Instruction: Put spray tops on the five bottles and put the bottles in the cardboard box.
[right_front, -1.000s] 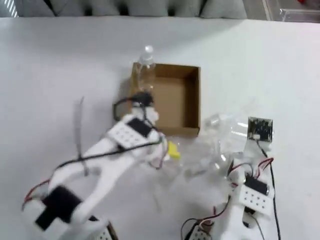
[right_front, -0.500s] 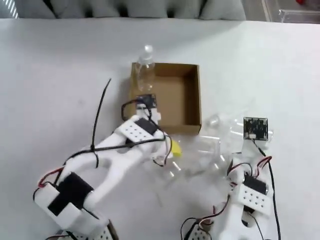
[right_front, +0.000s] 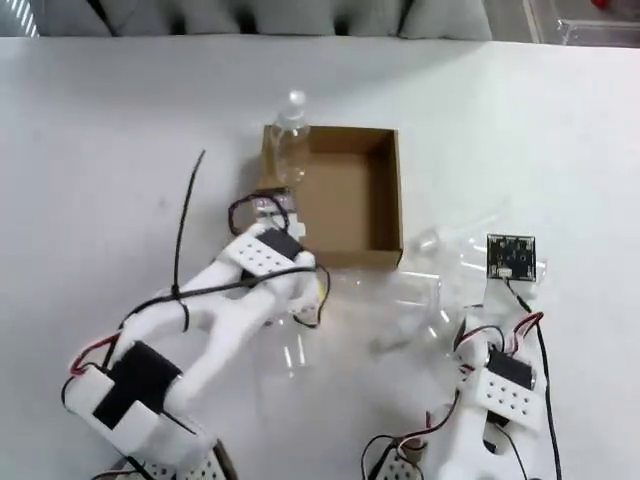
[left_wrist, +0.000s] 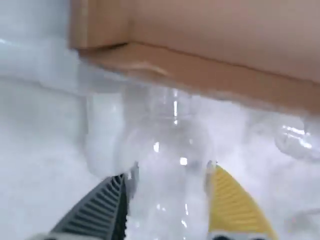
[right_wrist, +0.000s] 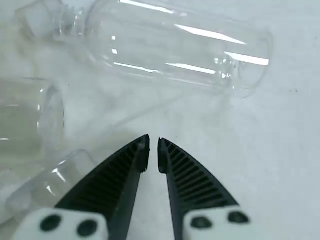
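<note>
Bottles (right_front: 430, 290) loose on the bench (right_front: 100, 120), upright bottle (right_front: 291, 140) at cardboard box's (right_front: 345, 205) far-left corner, high view; left wrist view, left gripper's (left_wrist: 167, 175) fingers (left_wrist: 230, 205) clamping clear bottle (left_wrist: 165, 140) beside the box; right wrist view, right gripper's (right_wrist: 153, 150) fingers nearly touching, empty, near lying bottle (right_wrist: 175, 45).

Tan cardboard box (right_front: 345, 205), clear bottle (left_wrist: 167, 165), white table (right_front: 100, 120), yellow and grey ribbed fingers (left_wrist: 232, 207).

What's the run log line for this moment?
left gripper: jaws on clear bottle beside cardboard box | right gripper: jaws shut, empty
</note>
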